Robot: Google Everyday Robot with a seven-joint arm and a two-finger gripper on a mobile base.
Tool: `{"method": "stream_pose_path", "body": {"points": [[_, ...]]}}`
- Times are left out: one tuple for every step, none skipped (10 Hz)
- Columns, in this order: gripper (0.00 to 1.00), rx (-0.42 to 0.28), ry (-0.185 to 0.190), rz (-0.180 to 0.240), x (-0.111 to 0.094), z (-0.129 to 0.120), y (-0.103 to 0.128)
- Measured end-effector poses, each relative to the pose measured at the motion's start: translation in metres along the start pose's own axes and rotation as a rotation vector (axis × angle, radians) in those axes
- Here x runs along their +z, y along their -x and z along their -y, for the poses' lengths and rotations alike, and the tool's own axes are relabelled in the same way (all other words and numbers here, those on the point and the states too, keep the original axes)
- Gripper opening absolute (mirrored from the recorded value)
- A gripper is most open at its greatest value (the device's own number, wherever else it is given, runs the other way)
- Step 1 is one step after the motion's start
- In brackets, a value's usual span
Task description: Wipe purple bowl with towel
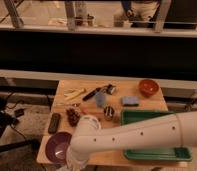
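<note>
The purple bowl (56,146) sits at the table's front left corner, and its right rim is covered by my arm. My white arm (142,135) reaches in from the right across the table's front and bends down at the wrist. The gripper (71,164) hangs at the picture's bottom edge, just right of the bowl and mostly cut off there. It is shut. The towel is hidden, either behind the arm or below the picture's edge.
A green tray (142,116) lies at the right, partly under my arm. Further back stand an orange-red bowl (148,87), a small blue block (130,101), a blue cup (100,99) and utensils (74,93). A dark remote-like object (54,122) lies left. The table's left edge is close to the bowl.
</note>
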Motion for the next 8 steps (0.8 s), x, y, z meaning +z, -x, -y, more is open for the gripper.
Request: {"method": "stream_pose_path", "body": {"points": [[0.11, -0.022, -0.006, 0.003, 0.000, 0.013, 0.000], [0.11, -0.034, -0.005, 0.001, 0.000, 0.020, -0.002], [0.11, -0.046, -0.008, 0.002, 0.002, 0.027, -0.001], [0.11, -0.057, -0.010, 0.001, 0.003, 0.034, 0.000], [0.11, -0.058, -0.012, -0.002, 0.002, 0.038, -0.003], [0.11, -0.056, -0.007, -0.005, 0.002, 0.040, -0.006], [0.11, -0.059, -0.005, -0.006, 0.002, 0.041, -0.005], [0.11, -0.056, -0.005, -0.006, 0.002, 0.041, -0.006]]}}
